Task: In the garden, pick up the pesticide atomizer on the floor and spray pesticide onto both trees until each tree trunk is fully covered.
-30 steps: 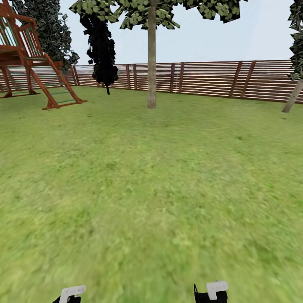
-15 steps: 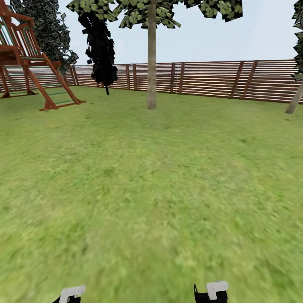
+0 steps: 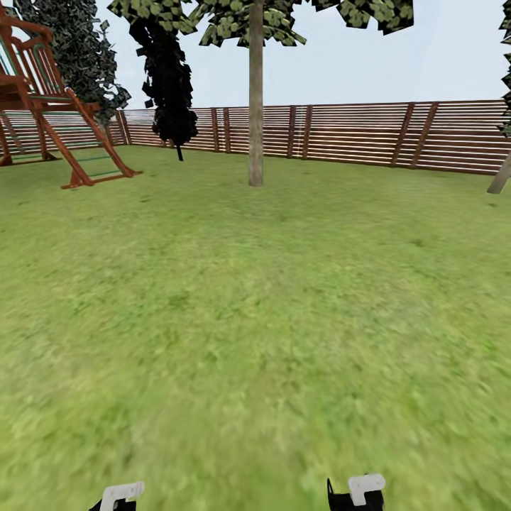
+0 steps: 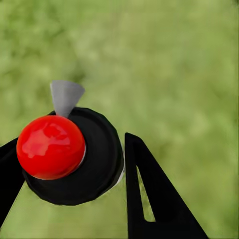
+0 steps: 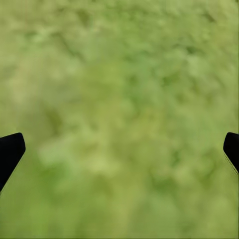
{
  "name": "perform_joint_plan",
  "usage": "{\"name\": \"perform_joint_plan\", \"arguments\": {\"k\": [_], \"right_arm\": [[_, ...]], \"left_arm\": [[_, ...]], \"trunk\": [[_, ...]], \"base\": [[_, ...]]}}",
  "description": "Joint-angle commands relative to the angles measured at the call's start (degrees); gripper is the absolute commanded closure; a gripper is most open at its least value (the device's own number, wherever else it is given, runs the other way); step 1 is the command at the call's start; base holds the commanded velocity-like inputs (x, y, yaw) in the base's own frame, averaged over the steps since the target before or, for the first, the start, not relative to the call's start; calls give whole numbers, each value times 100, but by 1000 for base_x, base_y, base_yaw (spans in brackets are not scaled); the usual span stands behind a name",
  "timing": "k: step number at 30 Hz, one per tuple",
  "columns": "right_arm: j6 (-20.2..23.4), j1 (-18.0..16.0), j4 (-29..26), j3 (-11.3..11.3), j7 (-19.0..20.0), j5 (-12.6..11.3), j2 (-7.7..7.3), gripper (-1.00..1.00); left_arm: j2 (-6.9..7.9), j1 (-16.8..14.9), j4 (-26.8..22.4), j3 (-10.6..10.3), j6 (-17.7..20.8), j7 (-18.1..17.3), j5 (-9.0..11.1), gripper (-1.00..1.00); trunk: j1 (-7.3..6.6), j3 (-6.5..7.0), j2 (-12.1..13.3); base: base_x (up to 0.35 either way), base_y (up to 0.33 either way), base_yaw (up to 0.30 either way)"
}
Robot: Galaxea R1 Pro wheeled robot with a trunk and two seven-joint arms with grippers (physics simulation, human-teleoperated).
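The garden was a wide green lawn [image 3: 255, 319] closed in by a brown slatted wooden fence [image 3: 355, 135] along its far edge. At 12 o'clock on the grass stood one tree, its thick pale grey-brown trunk [image 3: 255, 106] straight and upright, bare low down, with ragged grey-green foliage [image 3: 234, 21] above. At 2 o'clock the tilted base of a second trunk [image 3: 499, 177] showed near the fence. The sprayer [image 4: 69, 154], black-bodied with a glossy red ball top and grey nozzle, sat between the left gripper's [image 4: 69, 169] jaws above the grass.
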Motion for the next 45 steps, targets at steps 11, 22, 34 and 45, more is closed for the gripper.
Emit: {"name": "perform_joint_plan", "arguments": {"k": [11, 22, 34, 45], "right_arm": [[0, -4, 7, 44, -60, 29, 0, -100], [0, -4, 6, 44, -60, 30, 0, -100], [0, -4, 7, 44, -60, 33, 0, -100], [0, -4, 7, 44, -60, 30, 0, -100]], "left_arm": [[0, -3, 4, -9, -17, -1, 32, 100], [0, -3, 4, -9, -17, 0, 32, 100], [0, -3, 4, -9, -17, -3, 32, 100], [0, -3, 4, -9, -17, -1, 32, 100]], "trunk": [[2, -5, -2], [2, -5, -2], [2, -5, -2], [2, -5, -2]], "base": [[339, 0, 0], [339, 0, 0], [338, 0, 0], [339, 0, 0]]}}
